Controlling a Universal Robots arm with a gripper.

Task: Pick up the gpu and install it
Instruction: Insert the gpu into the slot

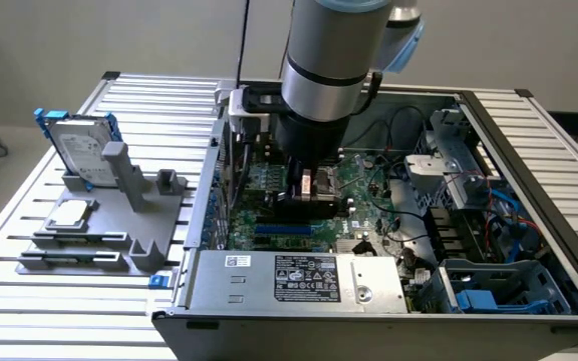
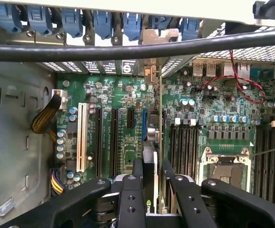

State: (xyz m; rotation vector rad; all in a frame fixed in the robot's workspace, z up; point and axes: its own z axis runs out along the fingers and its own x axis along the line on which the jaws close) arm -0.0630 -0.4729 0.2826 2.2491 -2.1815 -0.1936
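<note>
Wrist view, nearest: the claw pinches the gpu between its black fingers. The card sits edge-on, so its faces are hard to make out and its near end is cut off. Beyond lies the motherboard, and a black cable crosses nearer than the board. Exterior view: the arm holds the claw inside the case. A hard drive stands at nine o'clock on the counter.
</note>
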